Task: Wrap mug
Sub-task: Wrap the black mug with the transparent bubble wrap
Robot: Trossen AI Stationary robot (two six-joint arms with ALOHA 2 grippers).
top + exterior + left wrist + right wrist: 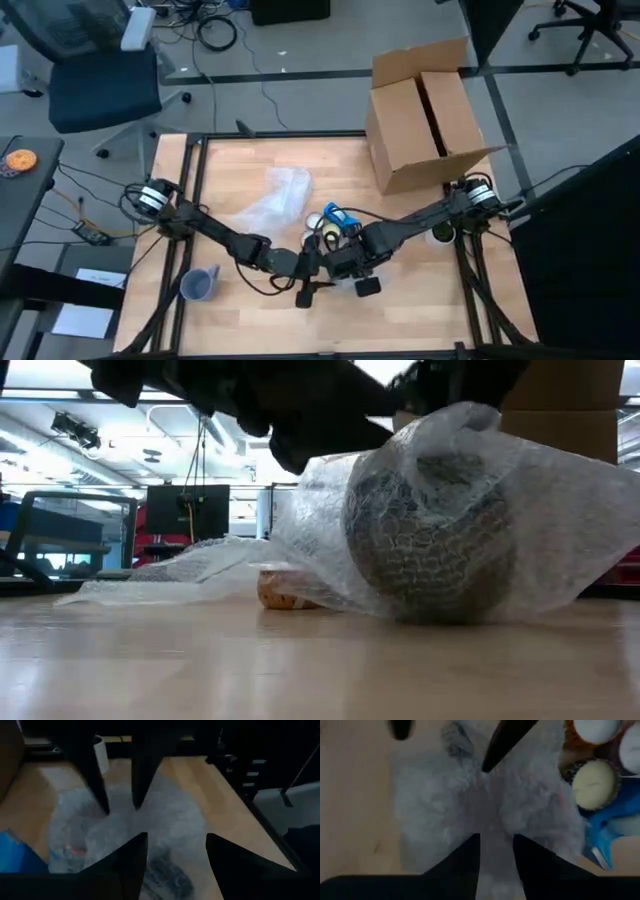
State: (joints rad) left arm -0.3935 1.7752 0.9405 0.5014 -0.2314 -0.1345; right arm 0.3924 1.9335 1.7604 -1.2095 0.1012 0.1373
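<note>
A dark mug lies on the table inside clear bubble wrap. The rest of the sheet trails toward the far left. Both grippers meet over the bundle near the table's middle, and they hide it in the high view. My left gripper is open, its fingers spread above the wrapped mug. My right gripper points down onto the wrap from the other side, nearly shut with wrap between its fingers. My left gripper hovers open over the wrapped mug, pointing down; I cannot tell whether its fingertips touch the wrap. My right gripper pinches a bunch of bubble wrap on top of the mug from above. The wrap rises to a peak there, and the mug rests on the table.
An open cardboard box stands at the far right. A blue-grey mug sits near the left front. A blue holder with round pale items lies just beyond the bundle, and a white cup stands at the right edge.
</note>
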